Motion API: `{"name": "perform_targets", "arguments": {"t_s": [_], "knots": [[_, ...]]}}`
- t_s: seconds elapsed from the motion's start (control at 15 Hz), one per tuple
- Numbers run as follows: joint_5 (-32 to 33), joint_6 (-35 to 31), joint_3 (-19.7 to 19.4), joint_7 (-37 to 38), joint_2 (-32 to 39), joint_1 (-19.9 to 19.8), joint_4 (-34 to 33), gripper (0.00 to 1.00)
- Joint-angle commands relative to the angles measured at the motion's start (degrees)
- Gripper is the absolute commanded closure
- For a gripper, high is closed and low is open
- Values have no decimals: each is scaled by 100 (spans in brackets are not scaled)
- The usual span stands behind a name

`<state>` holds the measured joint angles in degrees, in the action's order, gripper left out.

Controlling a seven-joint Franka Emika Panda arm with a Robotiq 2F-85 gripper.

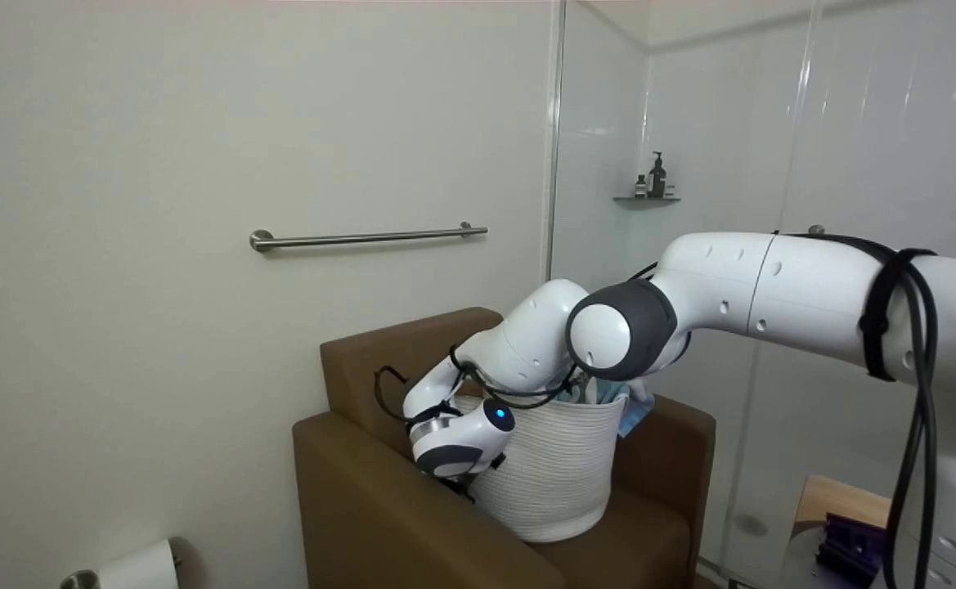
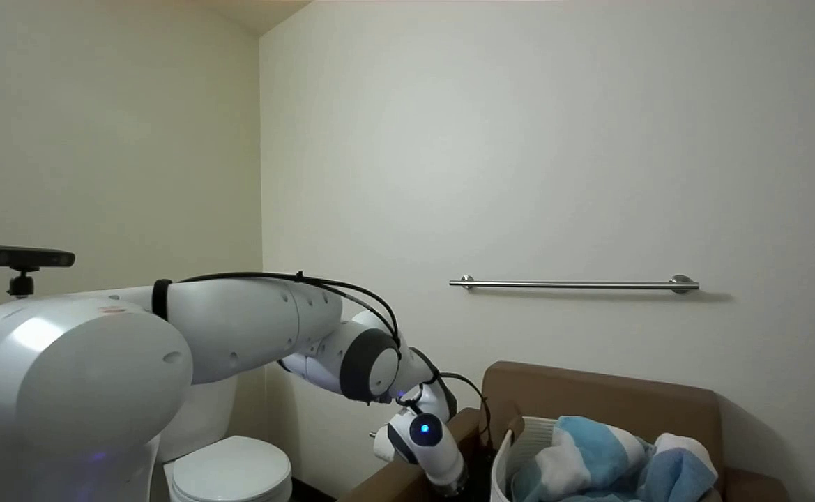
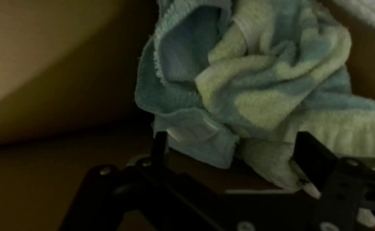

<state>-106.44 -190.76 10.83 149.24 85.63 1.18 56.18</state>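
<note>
"Towels (image 3: 254,83), blue and cream, lie crumpled on the brown armchair (image 3: 39,51) in the wrist view, at the end of a dark crease (image 3: 78,132) in its upholstery."

"And the jaws?"

"Spread wide, gripping nothing. The towels lie mostly beyond the gripper (image 3: 230,150); a blue flap (image 3: 203,150) with a pale patch (image 3: 190,131) shows in the gap, and a cream fold (image 3: 269,162) runs right beside one fingertip (image 3: 309,150). Whether those two touch, I can't tell."

"How does that spot look in an exterior view?"

"The arm (image 1: 527,335) bends down to the inner edge of the armrest (image 1: 412,507), and the gripper is partly tucked behind it, the towels hidden. A white basket (image 1: 559,466) stands on the seat (image 1: 641,548) just beside the gripper, blue laundry (image 1: 637,415) hanging over its rim. A small corner shelf (image 1: 645,201) carries bottles (image 1: 657,178)."

"Can you see into the basket?"

"Yes, in an exterior view: white-and-blue laundry is heaped in it, below a metal rail (image 2: 567,284) on the wall (image 2: 588,174). The armchair's backrest (image 2: 602,389) stands behind the basket. The gripper points down between the basket's rim and the armrest, so the jaws and the towels are out of sight. A toilet (image 2: 233,470) stands beyond the arm, near the room's corner."
</note>
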Motion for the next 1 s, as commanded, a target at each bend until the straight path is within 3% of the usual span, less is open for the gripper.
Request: {"name": "perform_targets", "arguments": {"t_s": [0.0, 0.27, 0.4, 0.53, 0.6, 0.93], "knots": [[-196, -196, -525, 0, -4, 312, -219, 0], [52, -572, -402, -3, -12, 268, -15, 0], [223, -807, -225, -8, -6, 186, 169, 27], [309, -932, -166, -33, 3, 167, 290, 41], [72, -740, -487, -8, 7, 327, 364, 47], [20, -733, -502, -201, 4, 301, 314, 80]]}}
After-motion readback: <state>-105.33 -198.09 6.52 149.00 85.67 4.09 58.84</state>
